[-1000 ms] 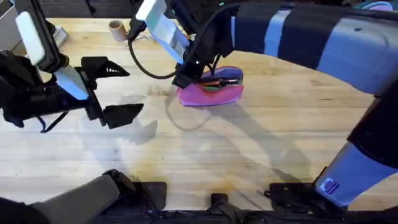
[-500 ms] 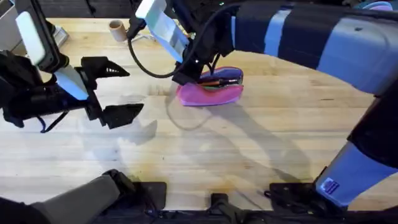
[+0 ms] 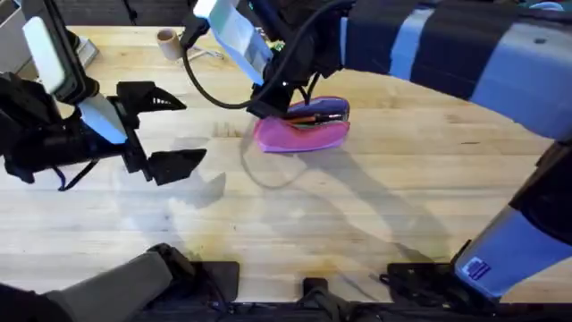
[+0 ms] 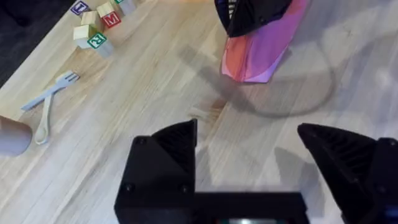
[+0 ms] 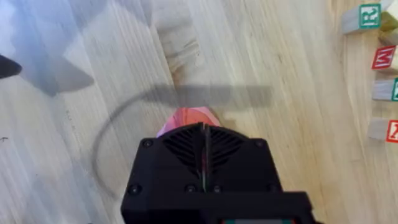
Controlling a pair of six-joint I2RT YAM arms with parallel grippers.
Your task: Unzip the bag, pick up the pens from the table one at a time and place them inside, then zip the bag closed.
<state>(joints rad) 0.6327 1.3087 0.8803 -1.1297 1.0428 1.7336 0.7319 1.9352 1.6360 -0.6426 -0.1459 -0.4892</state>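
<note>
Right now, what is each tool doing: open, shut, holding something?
Left tool: open, holding nothing, away from the bag.
Right tool: shut, at the bag's end; what it pinches cannot be told.

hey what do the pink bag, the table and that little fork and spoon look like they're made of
The pink bag looks like soft matte fabric: it sags and creases.
The table looks like light wood with a smooth, slightly glossy finish: plank strips and grain show.
The fork and spoon seem to be pale plastic, plain and thin, though painted wood can't be ruled out.
</note>
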